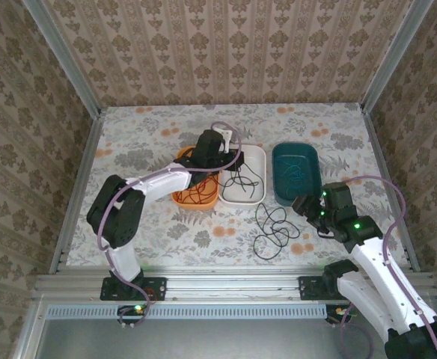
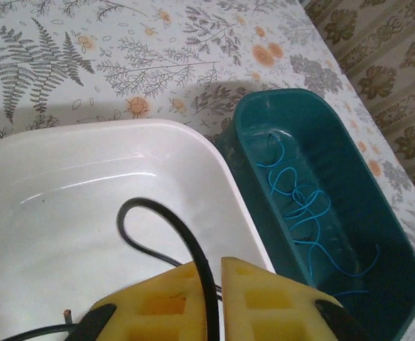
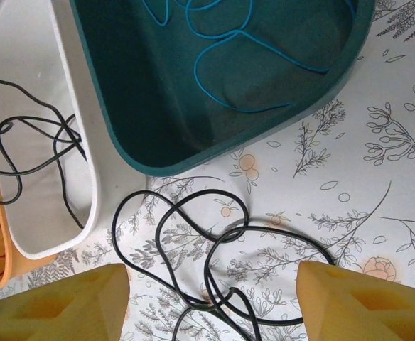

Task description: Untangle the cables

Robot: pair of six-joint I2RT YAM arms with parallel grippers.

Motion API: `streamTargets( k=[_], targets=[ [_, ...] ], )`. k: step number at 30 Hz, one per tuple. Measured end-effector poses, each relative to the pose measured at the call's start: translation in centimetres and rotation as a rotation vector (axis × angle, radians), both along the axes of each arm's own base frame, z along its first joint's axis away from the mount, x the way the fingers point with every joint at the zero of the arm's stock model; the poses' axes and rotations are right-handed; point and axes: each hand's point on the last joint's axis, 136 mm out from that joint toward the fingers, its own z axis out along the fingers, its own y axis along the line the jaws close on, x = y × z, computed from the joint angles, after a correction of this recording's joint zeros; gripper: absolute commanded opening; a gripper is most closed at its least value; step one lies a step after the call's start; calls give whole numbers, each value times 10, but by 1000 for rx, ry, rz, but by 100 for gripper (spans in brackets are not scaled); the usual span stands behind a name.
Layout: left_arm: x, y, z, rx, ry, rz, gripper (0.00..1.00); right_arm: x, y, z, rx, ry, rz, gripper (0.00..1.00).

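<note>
- Left arm: elbow folded well behind its tool; white forearm reaches forward and rightward, with the wrist directly behind the tool
- Left tool: pointed rightward and tipped downward. From the wrist camera, the left tool has its yellow pads nearly together, clamped on a black cable that runs out ahead of the tool between them
- Right arm: white link rises from low behind its tool; a dark wrist with green lights lit sits just behind the tool
- Right tool: angled forward and leftward, tipped downward. From the wrist camera, the right tool has its yellow pads spread wide, one to either side
</note>
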Motion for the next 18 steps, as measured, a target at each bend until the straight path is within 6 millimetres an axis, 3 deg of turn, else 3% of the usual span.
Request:
streamTargets(
  k=[2, 6, 11, 18],
  targets=[
    [2, -4, 3, -4, -5, -1, 55, -1, 0, 0, 0, -4, 4, 65],
    [2, -14, 19, -30, -36, -17, 67, -5, -1, -4, -7, -2, 11, 65],
    [-12, -22, 35, -6, -97, -56, 74, -9, -2, -10, -14, 17, 14, 65],
    [-55, -10, 87, 48, -236, -91, 73, -13, 4, -25, -1, 78, 42, 65]
  ],
)
